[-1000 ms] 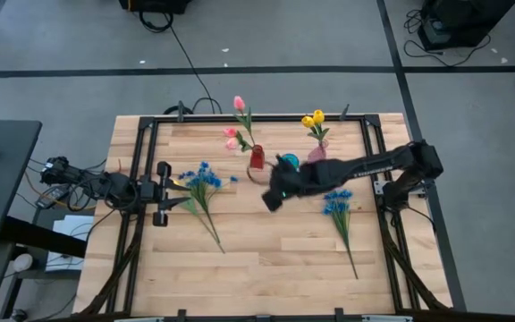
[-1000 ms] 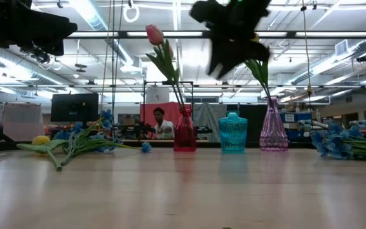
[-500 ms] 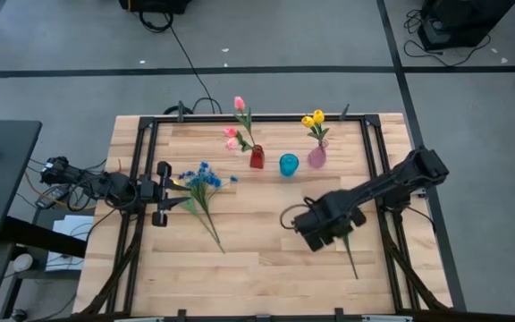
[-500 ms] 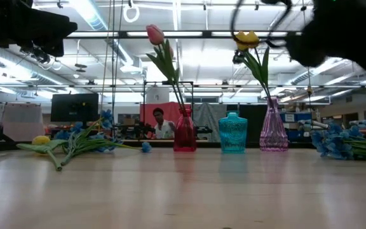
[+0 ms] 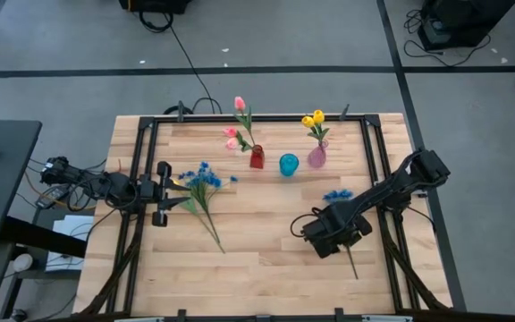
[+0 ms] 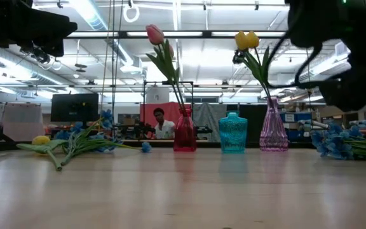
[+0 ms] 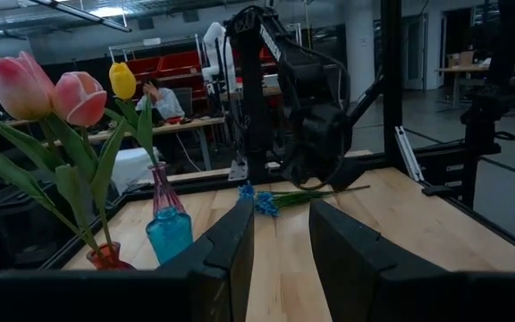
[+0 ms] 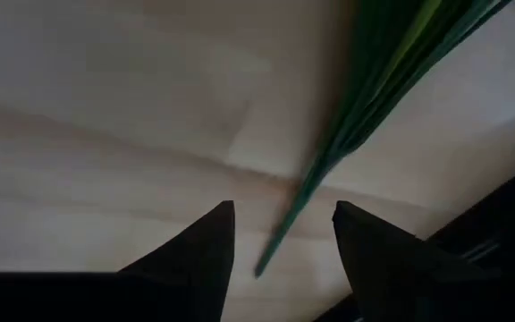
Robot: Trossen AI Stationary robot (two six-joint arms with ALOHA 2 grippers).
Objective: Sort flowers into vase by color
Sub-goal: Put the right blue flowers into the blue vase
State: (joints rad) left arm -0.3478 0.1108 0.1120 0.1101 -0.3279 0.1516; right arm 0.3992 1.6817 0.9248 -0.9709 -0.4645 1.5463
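- Flowers stand in two of our three vases at the far side of the tabletop; the rest lie flat on the wood.
- Our red vase holds the pink tulips, their stems leaning away from the other vases.
- Our pale purple vase holds the yellow tulips, which stand tall above its narrow neck in the low view.
- Between those two stands our teal vase; we see no stems in it.
- One blue spray lies on the left part of the tabletop with its stem running toward the near edge; in the low view a yellow bloom lies beside it.
- A second blue spray lies on the right side, its blossoms just beyond our right arm and its thin stem reaching out past the arm toward the near edge.
- Our right pincer hangs over that stem; the wrist view shows its fingers apart with the green stem running between them, and we cannot tell whether they touch it.
- Our left pincer waits at the left edge beside the first blue spray, fingers apart and holding nothing.
- A person sits in the room behind the vases.
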